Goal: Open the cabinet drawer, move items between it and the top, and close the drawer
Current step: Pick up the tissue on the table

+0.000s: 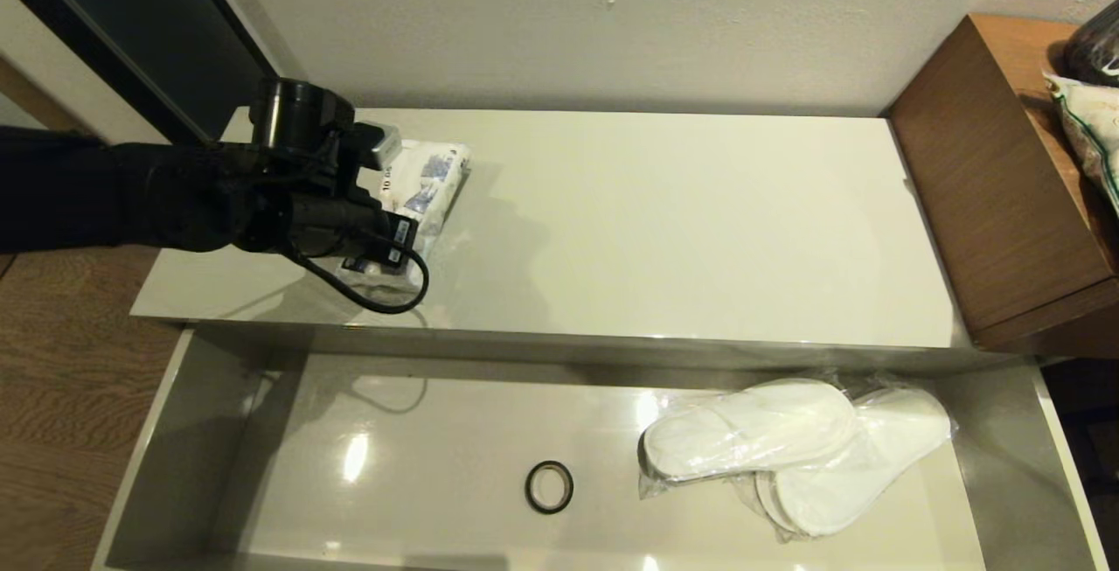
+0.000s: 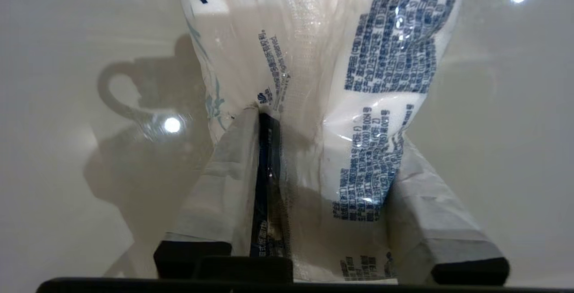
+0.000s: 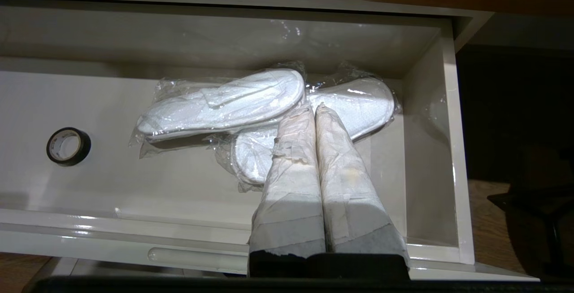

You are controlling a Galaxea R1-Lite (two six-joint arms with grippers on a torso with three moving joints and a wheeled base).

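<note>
Clamped on the soft white plastic tissue packet with blue print [image 2: 358, 118], the left gripper [image 2: 314, 185] has its two taped fingers [image 2: 224, 185] only partly apart, pinching the near end so that the film bunches between them. From the head camera the packet [image 1: 428, 182] lies on the long glossy cream-beige cabinet top [image 1: 664, 221], toward ten o'clock, touching the slab or just above it; I cannot tell which. If it is being picked up, the lift should go straight up before swinging toward the open pale grey-beige drawer [image 1: 175, 431], since so narrow a bite on slack film may slip. If it is being laid down, the fingers should spread only once it rests flat. Over the drawer's four o'clock corner hangs the right gripper [image 3: 314, 113], fingers pressed together and empty, above the flat white slippers sealed in clear plastic [image 1: 787, 449]. A small black tape ring [image 1: 549, 486] lies at six o'clock.
</note>
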